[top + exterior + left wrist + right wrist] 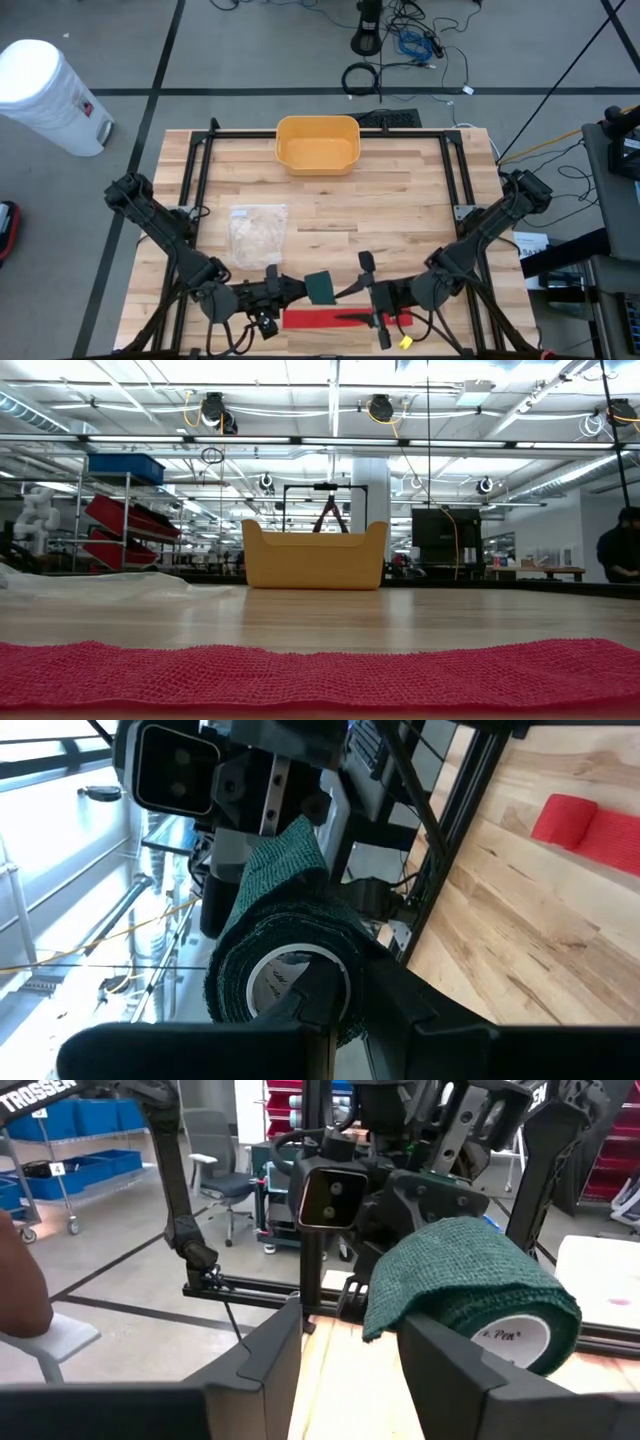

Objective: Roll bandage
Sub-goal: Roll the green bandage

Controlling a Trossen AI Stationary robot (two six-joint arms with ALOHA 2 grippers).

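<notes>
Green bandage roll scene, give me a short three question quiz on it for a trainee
1. True or false: the left gripper is shut on the green bandage roll.
2. Which lies flat at the table's near edge? A) red bandage B) yellow bin C) clear plastic bag
3. Fill in: the right gripper faces the roll with its fingers ____.

Key
1. True: in the left wrist view its fingers clamp the roll at its core, held up off the table.
2. A: the bin sits at the far edge, the bag left of centre.
3. Open: the roll's loose end hangs between them, and neither finger is seen pressing on it.
</notes>
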